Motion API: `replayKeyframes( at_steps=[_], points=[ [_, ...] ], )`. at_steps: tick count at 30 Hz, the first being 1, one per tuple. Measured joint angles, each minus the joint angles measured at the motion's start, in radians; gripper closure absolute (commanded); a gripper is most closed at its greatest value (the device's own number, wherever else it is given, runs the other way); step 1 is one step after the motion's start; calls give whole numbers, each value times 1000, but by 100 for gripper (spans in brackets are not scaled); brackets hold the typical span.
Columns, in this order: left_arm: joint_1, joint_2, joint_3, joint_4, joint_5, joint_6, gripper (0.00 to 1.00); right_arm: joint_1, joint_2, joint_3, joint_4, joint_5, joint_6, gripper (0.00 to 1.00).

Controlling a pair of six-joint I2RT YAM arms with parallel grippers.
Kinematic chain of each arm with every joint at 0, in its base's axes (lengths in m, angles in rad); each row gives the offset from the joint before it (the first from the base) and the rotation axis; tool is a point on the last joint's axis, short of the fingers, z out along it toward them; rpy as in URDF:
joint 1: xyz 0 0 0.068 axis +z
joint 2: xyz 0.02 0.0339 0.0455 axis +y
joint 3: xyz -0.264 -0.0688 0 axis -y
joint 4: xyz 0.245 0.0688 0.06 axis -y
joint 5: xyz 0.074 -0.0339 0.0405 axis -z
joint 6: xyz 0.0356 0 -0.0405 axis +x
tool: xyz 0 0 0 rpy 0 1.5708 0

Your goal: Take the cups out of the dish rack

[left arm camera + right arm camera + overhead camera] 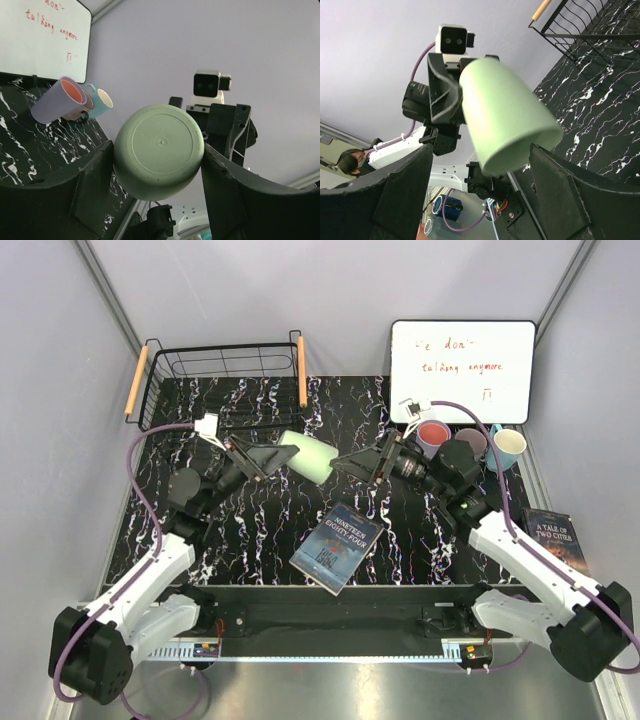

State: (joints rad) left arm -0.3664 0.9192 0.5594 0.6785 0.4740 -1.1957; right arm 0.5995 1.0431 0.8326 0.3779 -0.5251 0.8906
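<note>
A pale green cup (312,457) hangs on its side over the middle of the table, with my left gripper (287,452) shut on its base end. In the left wrist view the cup's round bottom (159,147) fills the gap of the left gripper (159,167), both fingers against it. My right gripper (352,462) faces it, open; the cup's far end (506,117) reaches just between the spread fingertips of the right gripper (480,167). The dish rack (220,368) at the back left looks empty. A lilac cup (432,434), a mauve cup (468,445) and a light blue cup (508,447) stand at the back right.
A whiteboard (462,370) leans on the back wall behind the standing cups. One book (337,548) lies at the front centre of the marbled table, another (553,532) at the right edge by the right arm.
</note>
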Motion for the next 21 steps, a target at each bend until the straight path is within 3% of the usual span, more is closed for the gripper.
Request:
replayKeyframes(
  at_steps=[13,16,17,21],
  points=[
    [-134,31,-74,54,-67,5,100,50,131,36,26,1,0,18],
    [-161,55,-82,77,-68,5,100,58,153,48,37,1,1,38],
    [-167,61,-84,84,-68,4,100,60,157,50,42,2,-1,60],
    [-183,66,-99,129,-69,-18,100,58,166,51,55,3,23,96]
  ],
)
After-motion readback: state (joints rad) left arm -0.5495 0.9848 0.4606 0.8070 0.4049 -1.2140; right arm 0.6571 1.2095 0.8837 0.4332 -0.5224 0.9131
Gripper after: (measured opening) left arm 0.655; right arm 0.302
